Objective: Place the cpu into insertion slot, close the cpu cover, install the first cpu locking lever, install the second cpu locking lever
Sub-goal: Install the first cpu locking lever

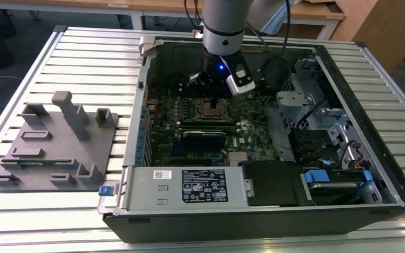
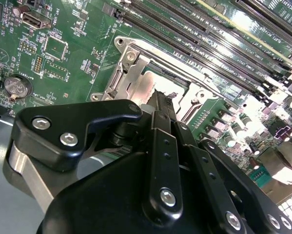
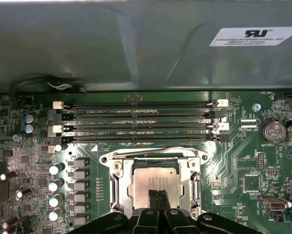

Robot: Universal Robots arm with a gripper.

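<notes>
Jaws [image 3: 157, 204] closed, tips pressed on the cpu [image 3: 155, 183] sitting in the slot [image 3: 117, 181], prob. seating it flat; cover [image 3: 155, 155] down around it.

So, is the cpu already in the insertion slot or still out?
In. The cpu lies flat inside the insertion slot; the pincer is right above it.

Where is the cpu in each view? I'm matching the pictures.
Exterior view: the cpu sits in the socket right below the end effector.
First wrist view: cpu lies framed by the cpu cover.
Second wrist view: cpu shows partly behind the fingers.
Shared landmark: the memory slots.
</notes>
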